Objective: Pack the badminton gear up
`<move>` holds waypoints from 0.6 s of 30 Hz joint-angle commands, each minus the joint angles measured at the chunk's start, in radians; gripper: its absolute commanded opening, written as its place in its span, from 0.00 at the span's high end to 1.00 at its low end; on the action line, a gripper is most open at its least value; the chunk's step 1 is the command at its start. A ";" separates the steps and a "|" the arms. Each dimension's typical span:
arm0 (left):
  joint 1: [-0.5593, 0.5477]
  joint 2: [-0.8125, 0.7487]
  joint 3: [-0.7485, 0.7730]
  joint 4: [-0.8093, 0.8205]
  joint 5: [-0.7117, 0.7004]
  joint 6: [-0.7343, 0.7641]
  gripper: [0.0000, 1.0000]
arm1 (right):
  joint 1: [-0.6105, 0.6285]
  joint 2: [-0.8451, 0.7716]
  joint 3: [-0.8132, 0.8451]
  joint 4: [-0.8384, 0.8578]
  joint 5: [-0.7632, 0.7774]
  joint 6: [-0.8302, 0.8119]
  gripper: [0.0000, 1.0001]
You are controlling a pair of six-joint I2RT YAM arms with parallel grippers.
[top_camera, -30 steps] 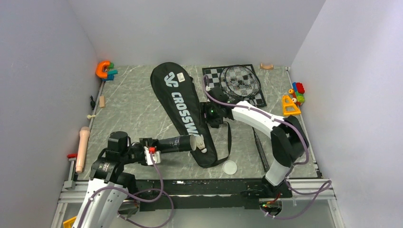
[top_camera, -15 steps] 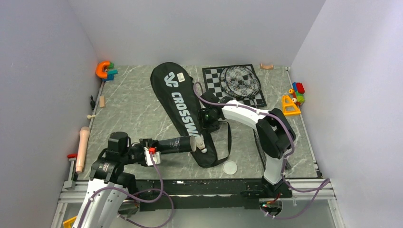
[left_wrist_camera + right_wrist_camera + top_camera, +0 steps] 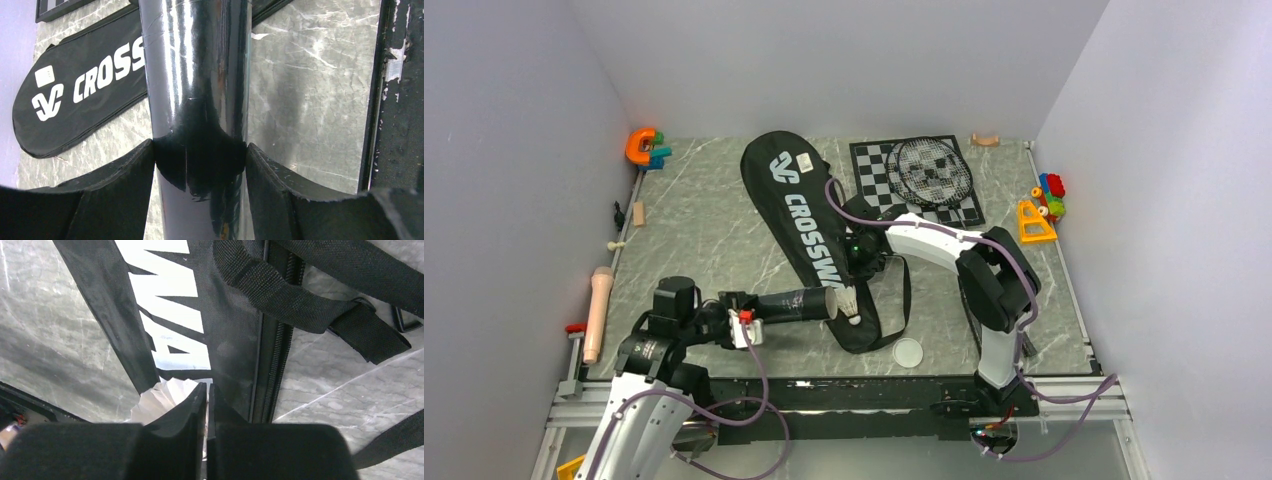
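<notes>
Shuttlecock (image 3: 161,397) half hidden behind right tool (image 3: 207,387), tube (image 3: 195,75) cut off

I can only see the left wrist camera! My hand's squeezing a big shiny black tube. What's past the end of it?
Observer: From above, the long black tube points its open end at a white feather shuttlecock lying on the black CROSSWAY racket bag.
Operator: Where's the lid?
Observer: The white round lid lies on the grey marbled table near its front edge, right of the bag.
Operator: What's the other hand doing?
Observer: The right hand sits over the bag, fingers almost together beside the feathers; I can't tell if it's pinching them.
</notes>
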 commanded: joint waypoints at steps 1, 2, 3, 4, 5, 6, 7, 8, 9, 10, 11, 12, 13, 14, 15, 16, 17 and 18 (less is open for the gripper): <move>0.005 0.022 0.000 0.069 0.044 0.019 1.00 | 0.002 -0.044 0.018 -0.039 0.008 -0.005 0.97; 0.005 0.026 -0.003 0.080 0.042 0.008 1.00 | 0.000 -0.058 0.025 -0.047 0.015 -0.005 1.00; 0.005 0.031 -0.005 0.092 0.041 -0.004 1.00 | -0.004 -0.075 0.031 -0.055 0.024 -0.004 1.00; 0.005 0.036 -0.007 0.103 0.040 -0.023 1.00 | -0.010 -0.097 0.035 -0.061 0.029 -0.002 1.00; 0.005 0.046 -0.006 0.116 0.036 -0.046 1.00 | -0.019 -0.126 0.035 -0.065 0.031 0.001 1.00; 0.005 0.058 -0.004 0.131 0.032 -0.076 1.00 | -0.030 -0.171 0.032 -0.068 0.037 0.007 1.00; 0.005 0.071 0.000 0.145 0.030 -0.105 1.00 | -0.048 -0.210 0.025 -0.069 0.043 0.015 1.00; 0.005 0.084 0.004 0.154 0.032 -0.126 1.00 | -0.063 -0.254 0.006 -0.064 0.048 0.022 1.00; 0.005 0.096 0.010 0.163 0.035 -0.150 1.00 | -0.081 -0.298 -0.013 -0.056 0.051 0.032 1.00; 0.005 0.104 0.014 0.175 0.038 -0.171 1.00 | -0.096 -0.351 -0.042 -0.040 0.050 0.043 1.00; 0.005 0.109 0.014 0.191 0.041 -0.194 1.00 | -0.113 -0.403 -0.075 -0.016 0.049 0.058 1.00; 0.005 0.113 0.014 0.206 0.046 -0.215 1.00 | -0.132 -0.454 -0.108 0.010 0.046 0.073 1.00; 0.005 0.118 0.014 0.216 0.052 -0.228 1.00 | -0.144 -0.511 -0.148 0.052 0.038 0.093 1.00; 0.006 0.124 0.014 0.223 0.059 -0.235 1.00 | -0.154 -0.562 -0.187 0.102 0.027 0.116 1.00; 0.005 0.131 0.014 0.231 0.063 -0.244 1.00 | -0.159 -0.613 -0.224 0.149 0.016 0.139 1.00; 0.006 0.136 0.014 0.249 0.064 -0.267 1.00 | -0.160 -0.653 -0.249 0.189 0.010 0.161 1.00; 0.006 0.142 0.014 0.264 0.063 -0.286 1.00 | -0.161 -0.685 -0.267 0.219 0.002 0.179 1.00; 0.007 0.147 0.014 0.277 0.063 -0.304 1.00 | -0.161 -0.714 -0.286 0.253 -0.005 0.199 1.00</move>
